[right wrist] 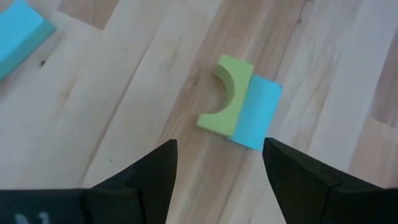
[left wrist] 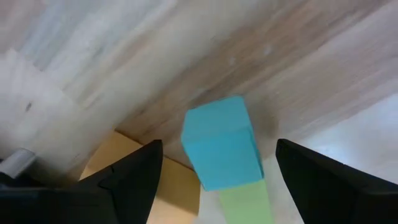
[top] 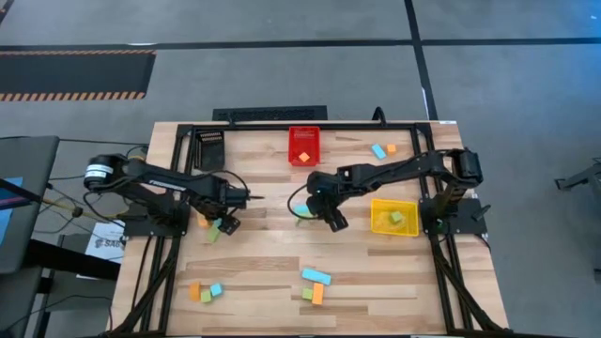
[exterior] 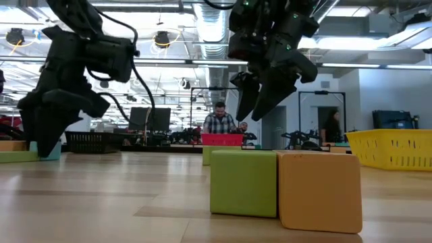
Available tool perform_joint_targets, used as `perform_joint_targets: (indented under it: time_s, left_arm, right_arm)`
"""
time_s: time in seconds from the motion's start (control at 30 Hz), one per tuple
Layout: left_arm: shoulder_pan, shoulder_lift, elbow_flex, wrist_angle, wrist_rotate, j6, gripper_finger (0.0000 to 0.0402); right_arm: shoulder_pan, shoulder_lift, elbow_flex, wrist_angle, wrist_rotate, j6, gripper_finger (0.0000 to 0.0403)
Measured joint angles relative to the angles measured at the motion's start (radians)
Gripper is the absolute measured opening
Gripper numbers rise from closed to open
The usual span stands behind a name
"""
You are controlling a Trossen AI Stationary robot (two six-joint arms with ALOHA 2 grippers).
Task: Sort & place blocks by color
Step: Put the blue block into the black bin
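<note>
My left gripper [top: 228, 212] hovers open over a cluster near the table's left side. In the left wrist view its fingers stand on either side of a light blue block [left wrist: 222, 149], apart from it. A green block [left wrist: 245, 202] and an orange block [left wrist: 149, 177] lie against the blue one. My right gripper [top: 324, 208] is open above the table's middle. A green arch-shaped block [right wrist: 225, 96] rests on the wood just ahead of its fingers [right wrist: 146, 177], side by side with a light blue block [right wrist: 255, 112].
A red bin [top: 303, 145] at the far edge holds an orange block; a yellow bin [top: 392, 218] on the right holds a green one. A black bin [top: 211, 145] sits far left. More blocks lie near the front [top: 316, 286], [top: 205, 292] and far right [top: 383, 149]. A person [exterior: 219, 121] is behind the table.
</note>
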Motion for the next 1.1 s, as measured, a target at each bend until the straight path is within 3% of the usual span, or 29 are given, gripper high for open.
perform_joint_targets:
  time_s: [0.47,1.1]
  left_arm:
    - [0.0,0.04,0.002,0.05,0.003,0.088,0.0187]
    - [0.059,0.039,0.001,0.091,-0.031,0.191,0.0184]
  right_arm:
    - [-0.004,0.0,0.0,-0.001,0.0,0.024,0.026]
    - [-0.002,0.0,0.0,-0.005,0.0,0.045,0.026]
